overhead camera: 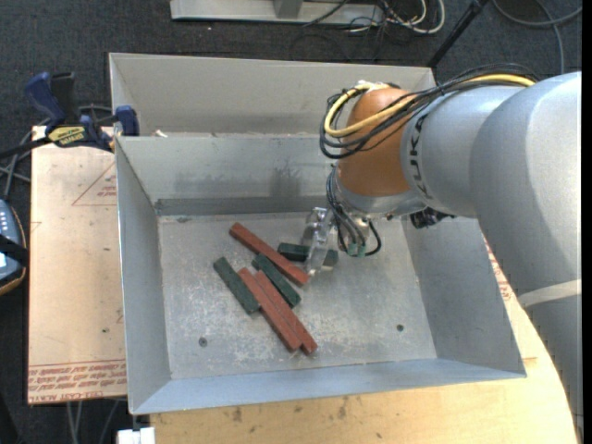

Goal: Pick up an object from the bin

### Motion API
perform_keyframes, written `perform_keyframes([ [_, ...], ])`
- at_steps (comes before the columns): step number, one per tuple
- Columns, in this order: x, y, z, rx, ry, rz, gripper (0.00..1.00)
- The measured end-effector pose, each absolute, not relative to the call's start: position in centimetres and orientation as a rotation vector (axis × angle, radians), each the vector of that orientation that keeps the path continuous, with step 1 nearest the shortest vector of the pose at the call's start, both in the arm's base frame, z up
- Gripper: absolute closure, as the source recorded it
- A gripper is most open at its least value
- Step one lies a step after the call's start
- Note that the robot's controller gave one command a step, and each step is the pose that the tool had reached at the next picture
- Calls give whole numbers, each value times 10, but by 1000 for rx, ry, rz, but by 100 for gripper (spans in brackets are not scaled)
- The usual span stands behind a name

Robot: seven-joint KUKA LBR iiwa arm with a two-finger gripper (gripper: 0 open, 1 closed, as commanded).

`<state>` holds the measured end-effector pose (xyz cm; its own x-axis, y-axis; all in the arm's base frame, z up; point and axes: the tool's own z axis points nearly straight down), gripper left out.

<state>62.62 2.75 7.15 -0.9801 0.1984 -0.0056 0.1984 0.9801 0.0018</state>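
Observation:
My gripper (319, 246) hangs over the middle of the bin, its metal fingers pointing down at the right end of a small pile of bars. A dark green piece (294, 250) lies right beside the fingertips, and I cannot tell whether it is between them. A thin red-brown bar (266, 253) runs diagonally from the upper left to just under the fingers. A dark green bar (277, 280) lies below it.
More bars lie left and below: two long red-brown bars side by side and a dark green bar (237, 285). Bare bin floor lies to the right and along the front. The arm with its orange cover and cables comes in from the right.

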Motion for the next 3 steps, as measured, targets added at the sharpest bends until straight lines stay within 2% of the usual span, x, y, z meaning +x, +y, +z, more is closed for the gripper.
perform_keyframes([
  [1, 625, 27, 75, 313, 3123, 1, 100],
  [2, 624, 27, 88, 313, 3131, 0, 100],
  [3, 624, 27, 111, 313, 3131, 0, 100],
])
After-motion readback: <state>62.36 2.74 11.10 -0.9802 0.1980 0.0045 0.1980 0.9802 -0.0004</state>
